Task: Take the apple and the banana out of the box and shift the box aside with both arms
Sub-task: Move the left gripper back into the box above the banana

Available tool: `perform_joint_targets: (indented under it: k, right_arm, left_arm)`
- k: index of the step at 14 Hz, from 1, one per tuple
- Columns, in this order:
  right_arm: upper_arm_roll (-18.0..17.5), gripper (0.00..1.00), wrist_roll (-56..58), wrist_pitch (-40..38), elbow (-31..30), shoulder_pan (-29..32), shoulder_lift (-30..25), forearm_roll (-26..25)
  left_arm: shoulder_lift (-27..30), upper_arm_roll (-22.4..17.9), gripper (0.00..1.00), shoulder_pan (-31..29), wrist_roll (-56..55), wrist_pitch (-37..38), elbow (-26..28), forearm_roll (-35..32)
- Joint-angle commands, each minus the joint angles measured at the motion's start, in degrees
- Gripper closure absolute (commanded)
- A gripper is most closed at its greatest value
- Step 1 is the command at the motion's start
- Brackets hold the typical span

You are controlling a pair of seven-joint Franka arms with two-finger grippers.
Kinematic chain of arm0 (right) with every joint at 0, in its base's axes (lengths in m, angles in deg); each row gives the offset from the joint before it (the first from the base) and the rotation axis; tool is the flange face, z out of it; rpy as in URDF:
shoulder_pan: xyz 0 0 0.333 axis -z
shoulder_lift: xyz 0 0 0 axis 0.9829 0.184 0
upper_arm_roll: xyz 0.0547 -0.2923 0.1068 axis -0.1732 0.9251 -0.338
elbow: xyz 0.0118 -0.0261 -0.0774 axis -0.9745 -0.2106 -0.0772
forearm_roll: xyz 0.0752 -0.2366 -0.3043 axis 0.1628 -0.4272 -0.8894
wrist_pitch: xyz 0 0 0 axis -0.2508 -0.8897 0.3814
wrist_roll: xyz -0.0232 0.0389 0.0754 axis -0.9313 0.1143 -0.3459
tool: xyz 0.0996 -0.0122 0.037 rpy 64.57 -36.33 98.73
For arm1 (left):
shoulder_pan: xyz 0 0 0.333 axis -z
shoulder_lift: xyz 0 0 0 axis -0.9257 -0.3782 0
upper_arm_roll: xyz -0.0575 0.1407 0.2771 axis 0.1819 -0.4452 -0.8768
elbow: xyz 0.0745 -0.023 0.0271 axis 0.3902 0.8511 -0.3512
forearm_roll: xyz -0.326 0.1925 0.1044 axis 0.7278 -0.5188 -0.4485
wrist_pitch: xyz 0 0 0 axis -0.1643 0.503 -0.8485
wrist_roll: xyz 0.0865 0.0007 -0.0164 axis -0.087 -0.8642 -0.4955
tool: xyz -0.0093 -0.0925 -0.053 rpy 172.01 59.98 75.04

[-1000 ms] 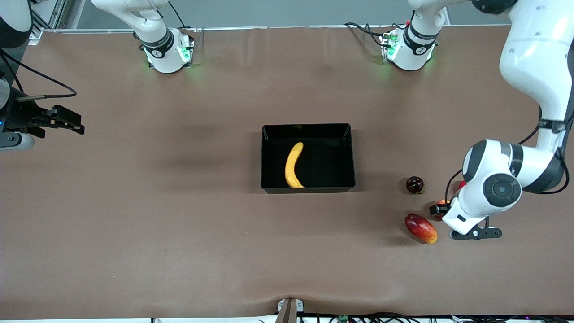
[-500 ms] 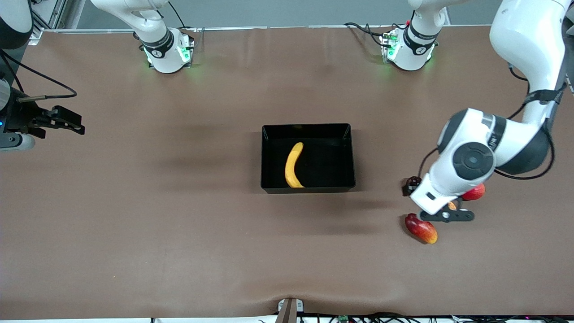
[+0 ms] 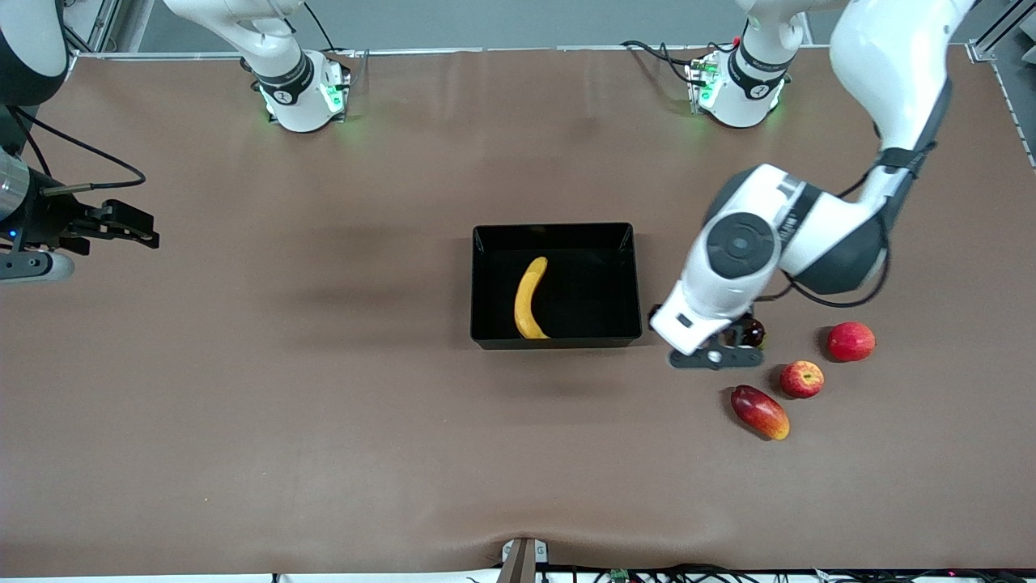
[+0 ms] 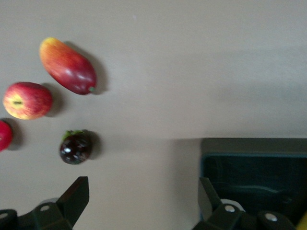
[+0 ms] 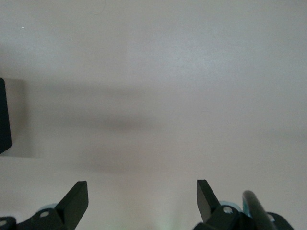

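Observation:
The black box (image 3: 635, 279) sits mid-table with the yellow banana (image 3: 530, 298) lying inside it. A red apple with yellowish patches (image 3: 802, 378) (image 4: 27, 99) rests on the table toward the left arm's end, nearer the front camera than the box. My left gripper (image 4: 142, 197) hangs open over bare table between the box's corner (image 4: 254, 163) and a dark purple fruit (image 4: 75, 147); the left arm's wrist (image 3: 732, 251) covers it from above. My right gripper (image 3: 146, 233) (image 5: 142, 194) waits open over bare table at the right arm's end.
A red-orange mango (image 3: 759, 411) (image 4: 68, 65) lies nearest the front camera. A second red round fruit (image 3: 851, 341) sits beside the apple. The dark purple fruit (image 3: 754, 332) is half hidden under the left wrist. The box's edge (image 5: 4, 115) shows in the right wrist view.
The left arm has swung from over the apples toward the box, uncovering both red fruits. Its gripper stays open and holds nothing. The right gripper has barely shifted.

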Motion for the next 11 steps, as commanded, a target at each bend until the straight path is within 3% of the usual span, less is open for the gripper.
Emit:
perform_joint_targets:
  k: [1, 4, 11]
  right_arm:
    - [-0.4, 0.0, 0.2, -0.6, 1.1, 0.5, 0.3, 0.2]
    - [-0.3, 0.0, 0.5, -0.6, 1.0, 0.2, 0.3, 0.0]
    - [-0.3, 0.0, 0.2, -0.6, 0.7, -1.4, 0.4, 0.0]
  left_arm:
    - [-1.3, 0.0, 0.0, 5.5, -7.0, 0.2, 0.2, 0.3]
    - [-3.8, -0.2, 0.0, 12.0, -13.7, -2.2, 0.2, -0.3]
    - [-7.7, -0.4, 0.0, 15.8, -16.9, -10.6, 0.4, -0.5]
